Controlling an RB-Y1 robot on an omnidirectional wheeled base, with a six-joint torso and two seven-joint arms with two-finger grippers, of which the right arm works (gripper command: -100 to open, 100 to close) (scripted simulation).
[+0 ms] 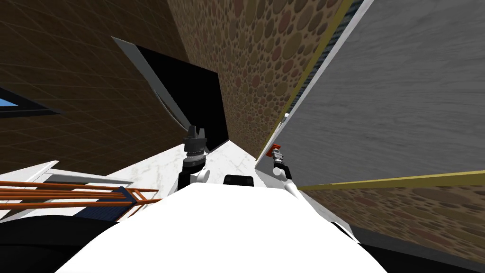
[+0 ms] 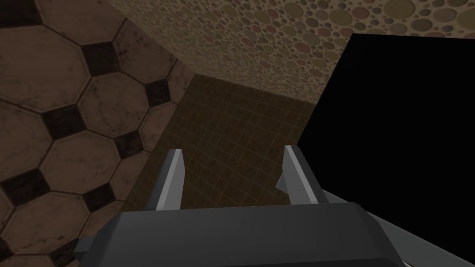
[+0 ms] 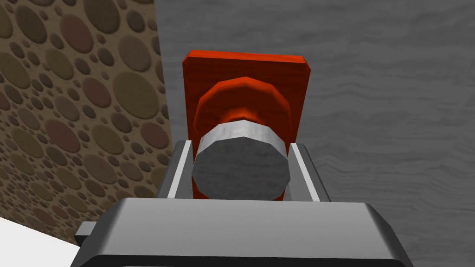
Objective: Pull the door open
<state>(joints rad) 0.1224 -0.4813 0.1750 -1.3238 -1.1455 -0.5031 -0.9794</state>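
The left gripper (image 2: pixel 234 155) hangs idle, its blades spread with nothing between them, pointing at a wall corner and a black area (image 2: pixel 399 139). I judge it is held clear because the pull is a one-arm job. To its right, the right gripper (image 3: pixel 240 148) is pinching the grey round doorknob (image 3: pixel 241 164), one blade pressed flat on each side and the knob's face nearly against the gripper's body. That is a deep hold, likely so it won't slip under load. Beyond the knob sits its red backplate (image 3: pixel 246 65) on the grey door (image 3: pixel 394 116), whose edge lies just beside the pebbled wall (image 3: pixel 69 116). Whether the door has left its frame I cannot tell.
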